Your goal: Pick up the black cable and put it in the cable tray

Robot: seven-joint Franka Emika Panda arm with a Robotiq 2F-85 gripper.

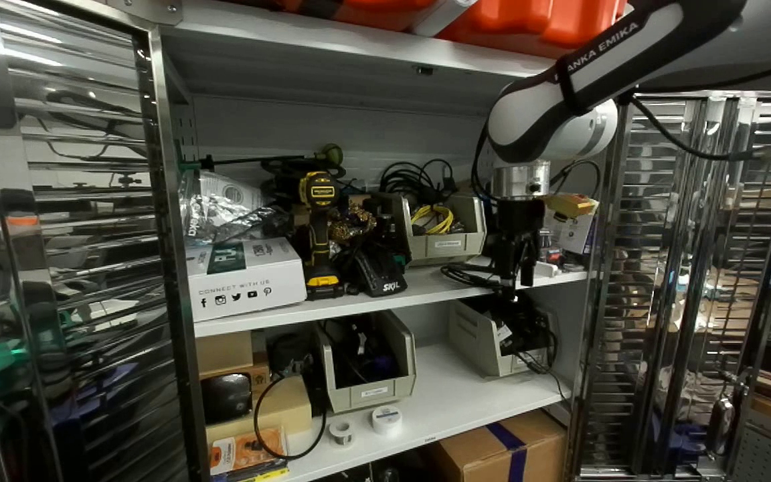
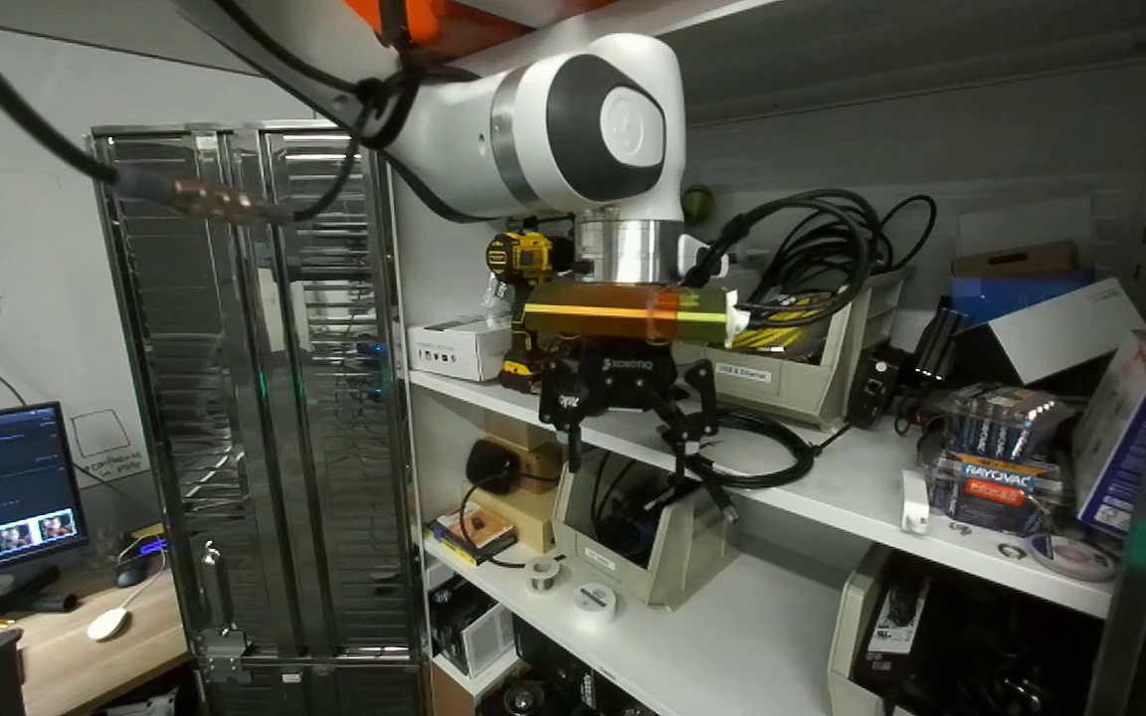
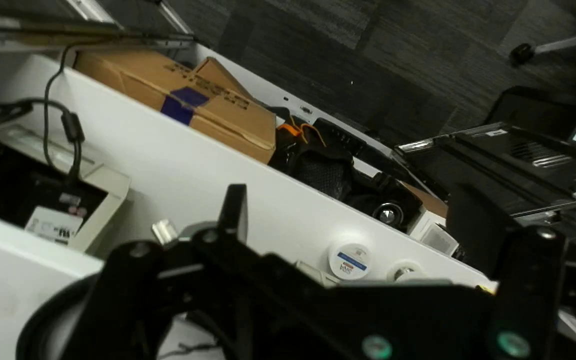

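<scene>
The black cable [image 1: 471,278] is a loose coil of thin cord on the upper shelf. In an exterior view the black cable [image 2: 780,477] lies in front of the tray, with one end hanging over the shelf edge. Part of the black cable [image 3: 29,320] curves at the lower left of the wrist view. The cable tray [image 1: 420,249] is a pale bin holding black and yellow cables; the tray [image 2: 800,393] is out of the wrist view. My gripper [image 2: 627,469] points down with fingers apart and nothing between them, by the shelf's front edge; it shows in the wrist view [image 3: 353,207].
The upper shelf [image 1: 365,306] also holds a drill [image 1: 319,227], a white carton [image 1: 246,278] and a battery pack [image 2: 996,477]. Below are more bins [image 1: 372,395] [image 1: 479,341] and white rolls [image 1: 387,420]. Metal doors [image 1: 660,281] flank the cabinet.
</scene>
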